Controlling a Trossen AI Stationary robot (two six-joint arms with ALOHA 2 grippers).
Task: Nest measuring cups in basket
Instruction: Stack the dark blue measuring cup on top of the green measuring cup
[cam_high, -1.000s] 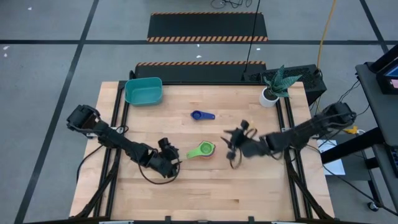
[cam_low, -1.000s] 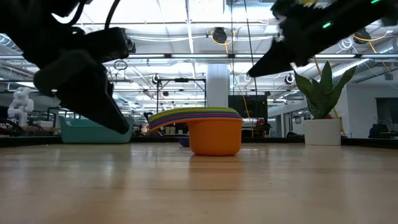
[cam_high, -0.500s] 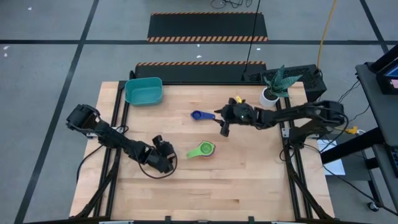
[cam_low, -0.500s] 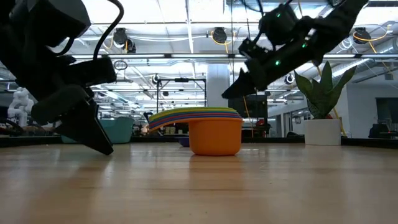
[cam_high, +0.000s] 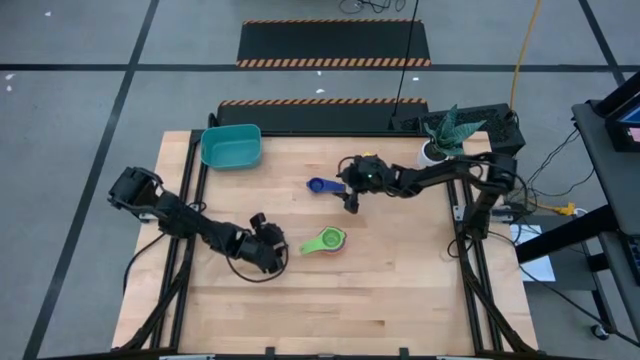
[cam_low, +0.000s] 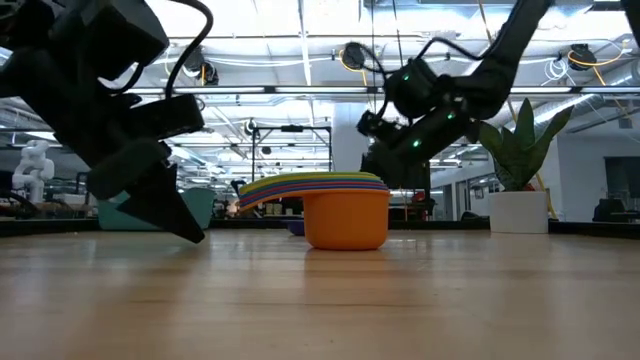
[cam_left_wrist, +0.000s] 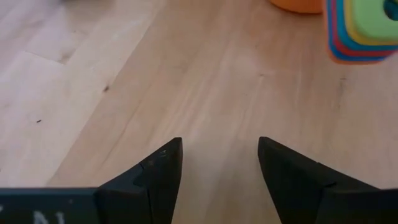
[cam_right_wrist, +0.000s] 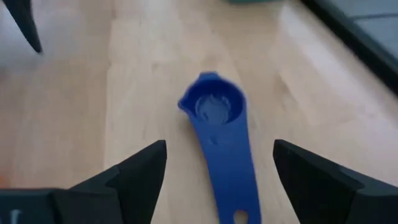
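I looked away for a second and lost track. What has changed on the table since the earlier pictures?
The right gripper swung from beside the nested stack of plastic measuring cups toward the far side, and now hangs open over the handle of the small dark blue measuring cup. The left gripper shifted slightly near the stack. Nothing was grasped. Cups and the teal plastic basket stayed put.

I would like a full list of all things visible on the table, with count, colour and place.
Stack of nested plastic measuring cups: one stack, orange outermost, green on top, table centre.
Small blue plastic measuring cup: one, blue, alone behind the stack, lying between the right gripper's open fingers.
Teal plastic rectangular basket: one, teal, far left corner.
Potted plant in white pot: one, green leaves, far right corner.
Left gripper: open, holding nothing, beside the stack.
Right gripper: open, at the blue cup's handle.
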